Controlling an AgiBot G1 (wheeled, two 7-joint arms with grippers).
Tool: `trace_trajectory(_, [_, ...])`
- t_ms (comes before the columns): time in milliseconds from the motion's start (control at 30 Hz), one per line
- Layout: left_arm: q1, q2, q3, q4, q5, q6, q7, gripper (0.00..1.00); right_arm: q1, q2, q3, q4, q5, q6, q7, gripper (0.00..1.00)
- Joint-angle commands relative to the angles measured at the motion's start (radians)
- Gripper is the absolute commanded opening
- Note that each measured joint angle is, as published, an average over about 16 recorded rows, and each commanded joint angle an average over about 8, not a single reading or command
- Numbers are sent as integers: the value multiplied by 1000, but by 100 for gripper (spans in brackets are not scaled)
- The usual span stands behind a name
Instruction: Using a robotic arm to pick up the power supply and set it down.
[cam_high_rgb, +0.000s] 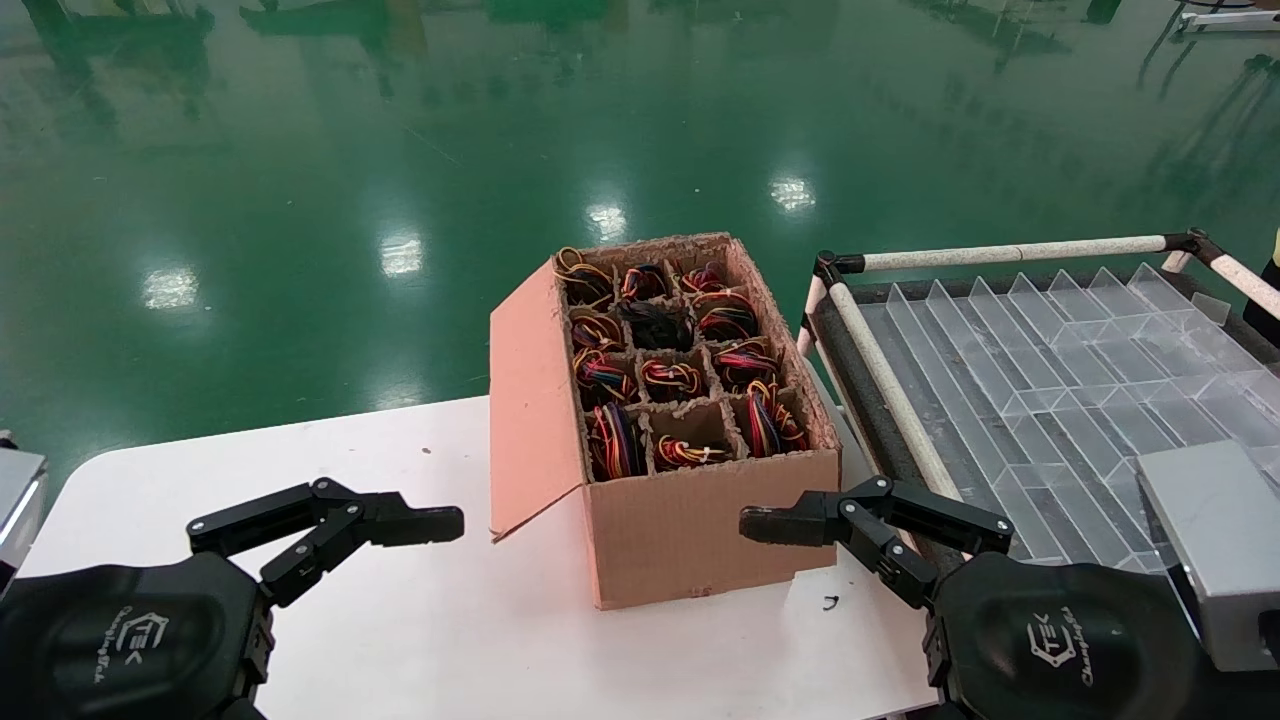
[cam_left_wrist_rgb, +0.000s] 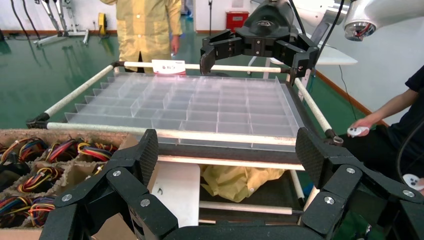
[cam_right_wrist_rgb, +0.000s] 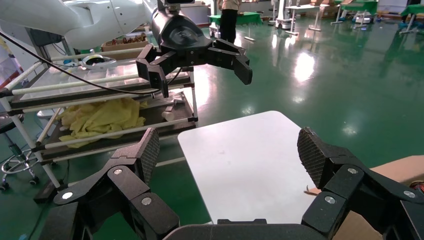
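No grey box of a power supply shows. An open cardboard box on the white table has several compartments, most filled with coils of red, yellow and black wires. My left gripper hovers low over the table left of the box, open and empty. Just off the box's front right corner, my right gripper is also open and empty. In the left wrist view my open left gripper faces the rack, with the coils beside it. The right wrist view has my open right gripper over bare table.
A clear plastic divider tray lies on a pipe-framed rack right of the table. A plain grey block sits by my right arm. The box's flap hangs open to the left. A person in yellow stands beyond the rack.
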Motion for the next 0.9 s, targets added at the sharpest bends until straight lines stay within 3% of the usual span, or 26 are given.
trace_trajectory(33, [0,0,0,0,0,0,0,0,0,0,0,0,0,0,0,100])
trace_trajectory(900, [0,0,0,0,0,0,0,0,0,0,0,0,0,0,0,100])
